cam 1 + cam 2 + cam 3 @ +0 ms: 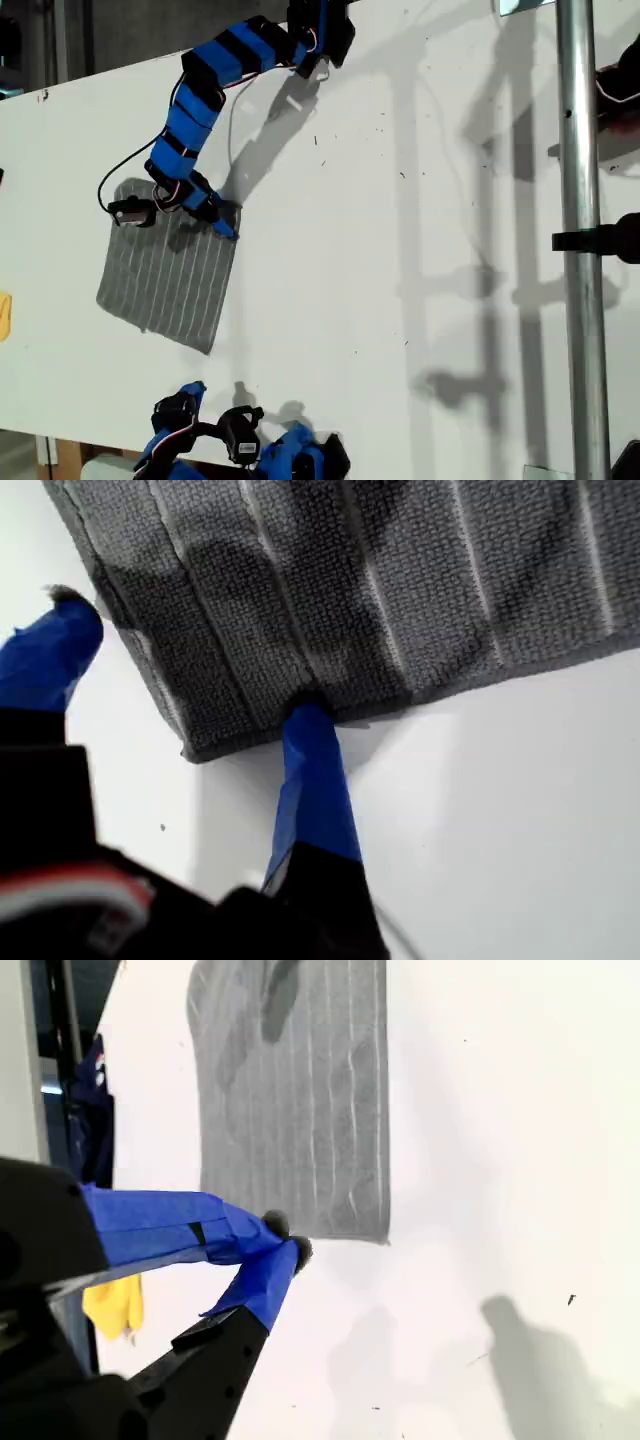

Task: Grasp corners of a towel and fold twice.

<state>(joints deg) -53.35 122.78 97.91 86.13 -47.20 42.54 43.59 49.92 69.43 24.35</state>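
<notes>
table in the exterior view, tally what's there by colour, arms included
Grey: 1, the towel
Yellow: 1, a small object cut by the exterior view's left edge
Blue: 2, my first arm with its end effector at the towel's corner, and my second arm with its end effector near the towel's opposite edge
Total: 4
</notes>
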